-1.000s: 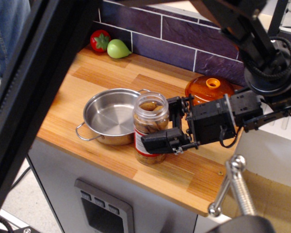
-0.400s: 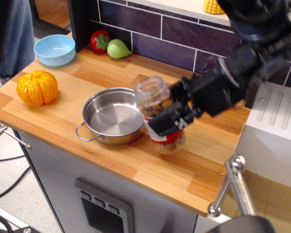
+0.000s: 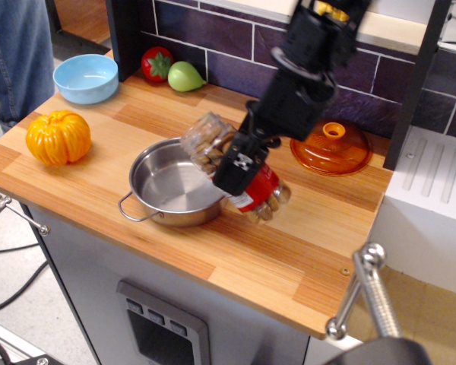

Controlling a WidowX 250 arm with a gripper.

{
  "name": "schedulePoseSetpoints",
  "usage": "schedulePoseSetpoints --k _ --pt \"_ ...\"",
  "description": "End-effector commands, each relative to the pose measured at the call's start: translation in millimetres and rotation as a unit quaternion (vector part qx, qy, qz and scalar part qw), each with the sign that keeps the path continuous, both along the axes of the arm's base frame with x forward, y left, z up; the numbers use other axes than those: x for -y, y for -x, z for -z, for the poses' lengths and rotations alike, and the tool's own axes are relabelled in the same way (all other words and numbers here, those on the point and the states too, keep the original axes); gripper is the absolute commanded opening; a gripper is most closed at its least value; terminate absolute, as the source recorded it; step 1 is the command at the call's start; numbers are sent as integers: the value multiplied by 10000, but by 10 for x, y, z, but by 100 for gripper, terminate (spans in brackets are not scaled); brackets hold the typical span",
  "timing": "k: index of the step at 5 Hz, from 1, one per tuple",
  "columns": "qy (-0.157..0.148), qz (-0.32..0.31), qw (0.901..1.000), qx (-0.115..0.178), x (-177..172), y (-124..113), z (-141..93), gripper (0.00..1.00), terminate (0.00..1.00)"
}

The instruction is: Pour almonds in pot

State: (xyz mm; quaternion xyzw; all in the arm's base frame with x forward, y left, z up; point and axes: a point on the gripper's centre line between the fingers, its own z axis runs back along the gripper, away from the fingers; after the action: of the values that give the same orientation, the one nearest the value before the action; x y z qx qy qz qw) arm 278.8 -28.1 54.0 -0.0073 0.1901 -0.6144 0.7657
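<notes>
The arm (image 3: 304,72) is black throughout, built of blocky, matte housings joined in a chain. Above the orange lid (image 3: 330,146), its upper segments look bulky and ribbed, with dark cable loops along them and a yellow toy corn behind them near the top. The gripper (image 3: 242,163) is black too, with a small white marking on its outer finger.

A light blue bowl (image 3: 86,77) sits at the desk's back left corner. An orange pumpkin (image 3: 58,137) rests near the left edge. A red pepper (image 3: 157,63) and a green pear (image 3: 185,76) touch along the back edge. An orange glass lid (image 3: 330,146) lies near the right edge.
</notes>
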Motion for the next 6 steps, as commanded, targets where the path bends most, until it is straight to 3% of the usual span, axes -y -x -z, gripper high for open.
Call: schedulePoseSetpoints --k 1,3,5,6 --pt "1327 233 9886 677 -2 9 -186 0 0" --pt "2323 213 9626 1376 144 33 -191 0 0" --pt "2803 431 9388 1956 132 -99 -262 0 0" --pt "3110 447 9285 1981 87 -120 -301 0 0"
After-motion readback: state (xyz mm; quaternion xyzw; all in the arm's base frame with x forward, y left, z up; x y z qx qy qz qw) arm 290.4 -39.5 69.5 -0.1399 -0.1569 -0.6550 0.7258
